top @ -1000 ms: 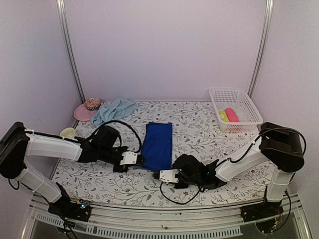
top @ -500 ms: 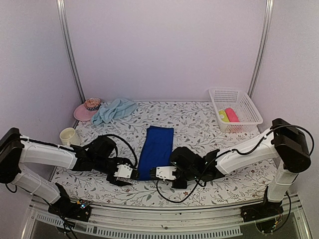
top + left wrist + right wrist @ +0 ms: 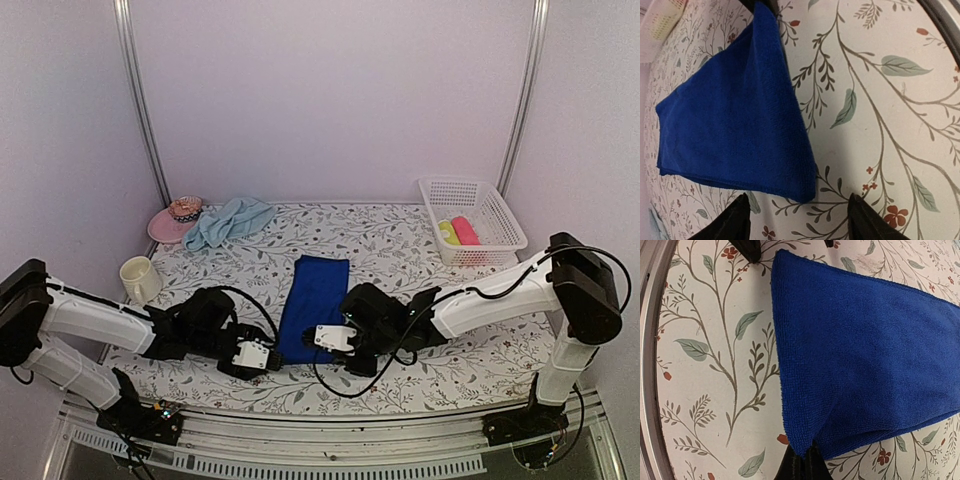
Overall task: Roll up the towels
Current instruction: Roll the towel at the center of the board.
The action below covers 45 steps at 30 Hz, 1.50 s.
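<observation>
Floral table (image 3: 400,240), royal blue towel (image 3: 312,305) near its front edge, right gripper (image 3: 801,462) pinching one corner, left gripper (image 3: 797,202) spread at another.

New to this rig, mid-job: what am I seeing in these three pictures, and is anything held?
Two robot arms sit at the near edge of the table, each ending in a two-finger tool. The wide picture looks down from above and behind them; the other two come from a camera on each wrist. On it lie a blue towel, flat in the middle, a crumpled aqua towel beside a pink plate and a bowl at the back left, a cup, and a basket. The right tool is pinched shut on the blue towel's near corner. The left tool is open and empty, the other near corner just ahead of it.
</observation>
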### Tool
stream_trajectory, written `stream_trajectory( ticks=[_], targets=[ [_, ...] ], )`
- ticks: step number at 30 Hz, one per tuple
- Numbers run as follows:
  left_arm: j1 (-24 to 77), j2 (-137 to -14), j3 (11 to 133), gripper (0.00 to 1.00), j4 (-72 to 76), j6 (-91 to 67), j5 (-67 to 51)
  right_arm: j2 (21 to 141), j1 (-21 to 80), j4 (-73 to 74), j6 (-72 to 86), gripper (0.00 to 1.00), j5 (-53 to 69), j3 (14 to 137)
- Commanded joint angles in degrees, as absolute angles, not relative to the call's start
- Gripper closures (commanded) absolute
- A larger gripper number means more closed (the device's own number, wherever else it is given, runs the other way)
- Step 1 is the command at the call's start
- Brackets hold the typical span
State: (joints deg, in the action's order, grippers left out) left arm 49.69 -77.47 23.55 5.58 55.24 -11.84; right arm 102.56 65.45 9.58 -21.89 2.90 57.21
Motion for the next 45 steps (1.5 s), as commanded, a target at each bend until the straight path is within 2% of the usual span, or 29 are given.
stream_trajectory(
  ticks=[1,10,20,24,30,34,45],
  targets=[
    [51.5,-78.8,22.7,0.35,12.1,53.4,-9.0,103.4,64.4,12.2,-20.1,0.98,5.8,58.6],
    [54.1,-81.5,22.2,0.42,15.2,53.8,-6.7,104.3,62.3,12.2,-19.3,0.98,8.7,58.7],
    [54.4,-82.4,23.3,0.6,15.0,52.8,-6.3,105.0,61.5,12.4,-19.3,0.98,9.8,59.7],
    [54.5,-82.4,23.6,0.71,14.2,53.1,-7.0,104.8,61.3,12.5,-19.2,0.98,9.6,59.7],
    [54.5,-82.2,24.1,1.0,14.2,52.0,-7.1,104.4,61.0,12.7,-19.5,0.98,9.9,59.7],
    [54.2,-80.8,25.0,1.0,11.9,50.6,-8.3,103.2,60.2,12.6,-19.9,0.98,12.1,59.2],
    [47.6,-79.0,32.7,1.0,-8.0,49.9,-22.9,101.0,58.5,20.7,-22.3,0.98,18.9,62.0]
  ],
)
